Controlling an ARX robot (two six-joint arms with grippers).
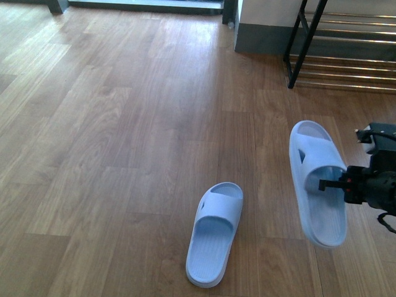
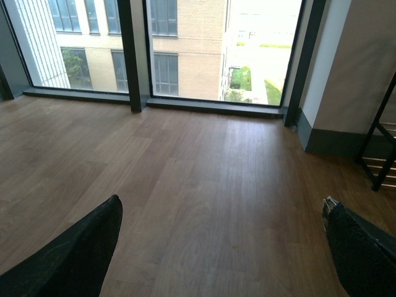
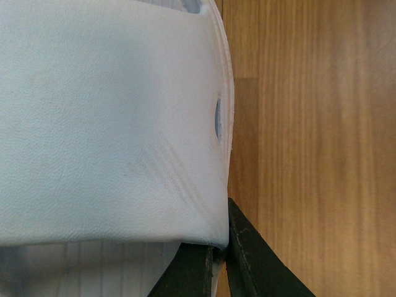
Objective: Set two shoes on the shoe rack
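Right end effector (image 1: 331, 183): clamped on the strap of one pale blue slide (image 1: 323, 213). One jaw is inside the strap opening and the other is outside it. This held slide appears raised off the wooden floor (image 1: 124, 124). It is roughly sole down, toe pointing far, heel near. It sits at the right of the scene, in front of the arm's black body.

Right wrist view: the white-blue strap (image 3: 111, 124) fills most of the frame. A dark finger (image 3: 253, 266) presses against its edge, with a small vent hole visible near that edge. Bare floor boards (image 3: 322, 148) lie beyond.

Second slide (image 1: 215, 234): same pale blue. It lies flat on the floor, sole down, toe far, near centre and left of the held slide. The two are apart, not touching.

Shoe rack (image 1: 346, 55): far right corner, black frame with thin chrome horizontal bars, standing against the wall base. It is well apart from both slides. No shoe is visible on the bars in view.

Left end effector (image 2: 221, 207): spread wide. Its two black fingers (image 2: 80, 253) sit at opposite edges of its wrist view, with only floor between them. Windows (image 2: 185, 43) lie far ahead, and a sliver of the rack frame (image 2: 385, 148) shows at the edge.
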